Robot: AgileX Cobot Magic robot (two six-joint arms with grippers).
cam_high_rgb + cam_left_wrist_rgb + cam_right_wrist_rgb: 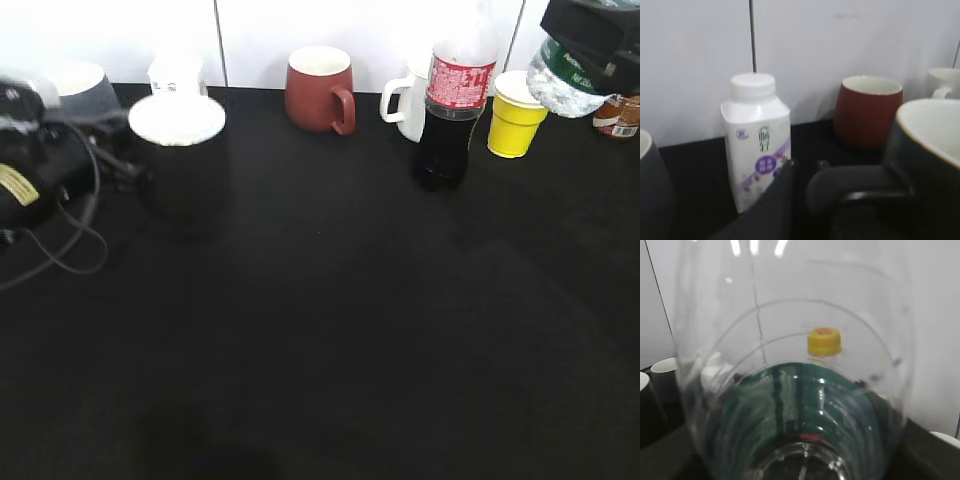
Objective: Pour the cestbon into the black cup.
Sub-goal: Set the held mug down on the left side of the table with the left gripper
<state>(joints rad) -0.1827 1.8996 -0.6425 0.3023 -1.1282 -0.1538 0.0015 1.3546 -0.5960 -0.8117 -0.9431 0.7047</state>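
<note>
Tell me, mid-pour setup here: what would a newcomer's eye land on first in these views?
Probably the cestbon, which fills the right wrist view bottom-first and sits tilted in the right gripper at the exterior view's top right corner. Next, the black cup with its white inside at left, its handle right by the left gripper. The dark cola bottle stands upright at the back.

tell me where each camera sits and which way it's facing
Exterior: raised at the table's front, looking down at a slant toward the white wall; left arm at left edge, right gripper top right holding the cestbon.
Left wrist: low, facing the wall past the black cup and milk bottle; dark gripper parts at bottom.
Right wrist: looks through the cestbon.
Shared: red-brown mug.
</note>
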